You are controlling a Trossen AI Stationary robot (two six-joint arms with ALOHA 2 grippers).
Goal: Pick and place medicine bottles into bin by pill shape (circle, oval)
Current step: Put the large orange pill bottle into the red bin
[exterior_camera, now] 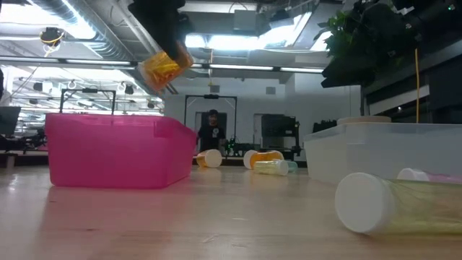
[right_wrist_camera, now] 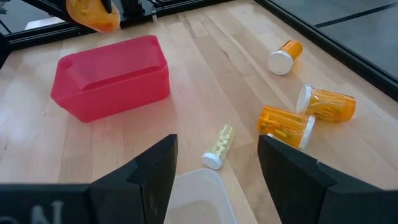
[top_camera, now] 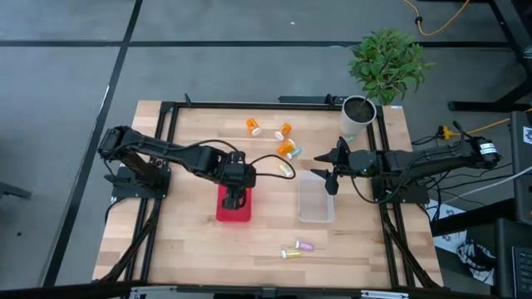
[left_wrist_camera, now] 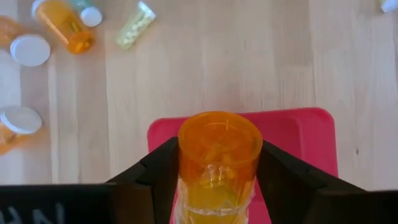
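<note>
My left gripper [top_camera: 235, 198] is shut on a translucent orange medicine bottle [left_wrist_camera: 219, 162] above the red bin [top_camera: 233, 209]. In the low view the bottle [exterior_camera: 164, 68] hangs over the bin's right-hand part. My right gripper [top_camera: 332, 173] is open and empty over the far end of the clear bin [top_camera: 316, 199]. Three orange bottles with white caps [top_camera: 284, 130] lie on their sides on the far part of the table. A pale yellow-green bottle [top_camera: 285, 170] lies between the two bins. Two small pastel bottles [top_camera: 298, 249] lie near the front edge. My left gripper pinches the orange bottle by the two opposite sides of its body [left_wrist_camera: 186, 168] between its two fingers [left_wrist_camera: 161, 174]. The fingers come from above, pointing down, and the bottle lies along them. Its capless orange end [left_wrist_camera: 219, 132] points up. It is lifted clear and tilted over the red bin.
A white pot with a green plant [top_camera: 359, 110] stands at the table's far right corner. In the right wrist view the pale bottle [right_wrist_camera: 219, 146] lies just beyond the clear bin's rim [right_wrist_camera: 193, 186]. Black frame rails [top_camera: 166, 166] run along the table's sides. A person [exterior_camera: 212, 130] stands in the room behind.
</note>
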